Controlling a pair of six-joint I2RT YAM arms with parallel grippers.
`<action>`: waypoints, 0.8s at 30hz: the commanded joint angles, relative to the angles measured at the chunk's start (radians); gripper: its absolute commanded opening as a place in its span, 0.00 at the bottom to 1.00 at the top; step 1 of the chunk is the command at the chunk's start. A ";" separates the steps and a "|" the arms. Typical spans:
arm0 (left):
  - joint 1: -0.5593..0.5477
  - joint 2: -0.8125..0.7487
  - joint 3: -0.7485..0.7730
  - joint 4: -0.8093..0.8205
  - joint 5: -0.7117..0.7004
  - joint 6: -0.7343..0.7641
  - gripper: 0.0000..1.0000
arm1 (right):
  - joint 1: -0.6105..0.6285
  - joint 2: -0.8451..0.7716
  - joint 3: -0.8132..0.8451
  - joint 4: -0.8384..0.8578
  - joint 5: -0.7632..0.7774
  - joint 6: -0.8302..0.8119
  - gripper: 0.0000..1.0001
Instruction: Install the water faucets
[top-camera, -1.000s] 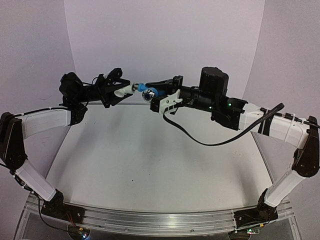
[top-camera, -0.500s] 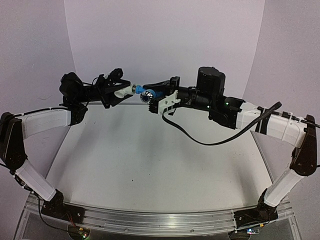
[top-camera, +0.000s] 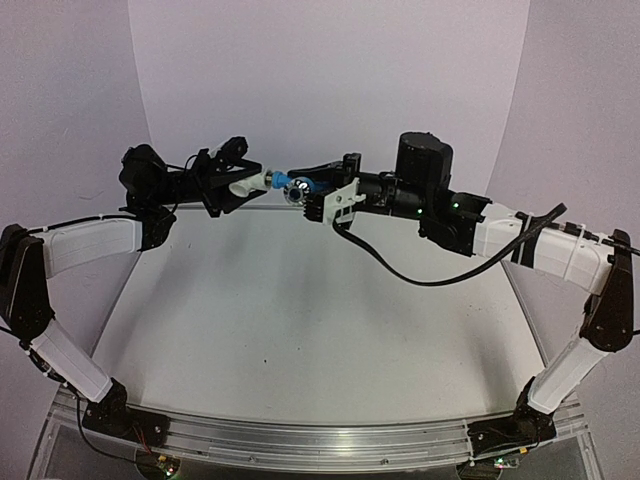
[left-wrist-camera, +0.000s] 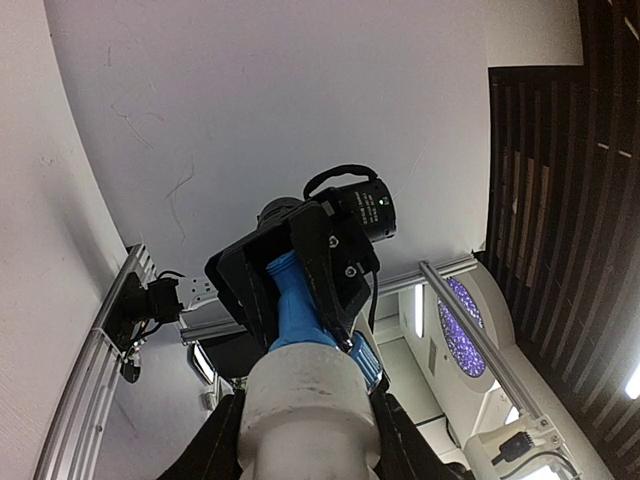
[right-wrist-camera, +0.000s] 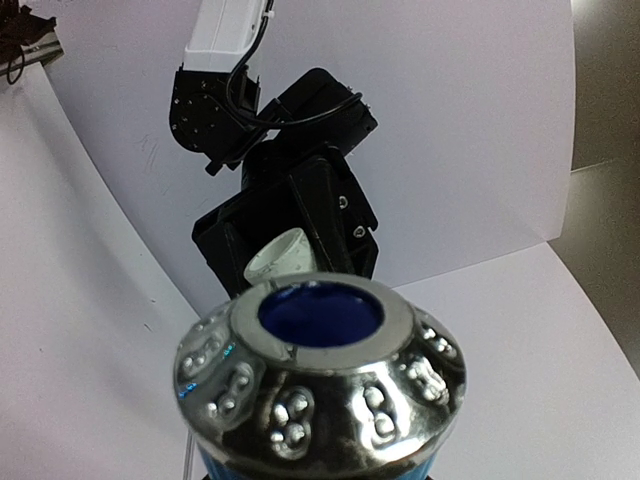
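White backdrop (top-camera: 330, 80) curves around a pale bench (top-camera: 300, 330), with a metal rail (top-camera: 300, 435) along its near edge where both arms are bolted. On the left, the arm reaches up and inward, and the left claw (top-camera: 245, 181) is clamped on the white fitting (top-camera: 256, 180), held well above the bench with its free end pointing right. The left wrist view shows that fitting as a round white cylinder filling the space between the fingers. Just to its right is the blue tap (top-camera: 303, 184), whose narrow blue tip meets the end of the fitting; whether the two are pushed together or only touching cannot be told. The tap's shiny studded metal head faces out toward the top external camera, and in the right wrist view it fills the foreground with a dark blue opening in its middle. Further right, the right claw (top-camera: 310, 192) is clamped on the tap's body, its arm stretching in from the right. A black cable (top-camera: 400, 278) sags in a loop under that arm.
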 joint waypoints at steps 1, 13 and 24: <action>-0.045 -0.040 0.040 0.058 0.017 0.009 0.00 | 0.013 0.011 0.040 0.064 -0.043 0.087 0.00; -0.059 -0.048 0.030 0.059 -0.012 0.046 0.00 | 0.014 0.018 0.028 0.119 -0.068 0.232 0.00; -0.067 -0.058 0.015 0.060 -0.025 0.067 0.00 | 0.014 0.035 0.057 0.116 -0.111 0.363 0.00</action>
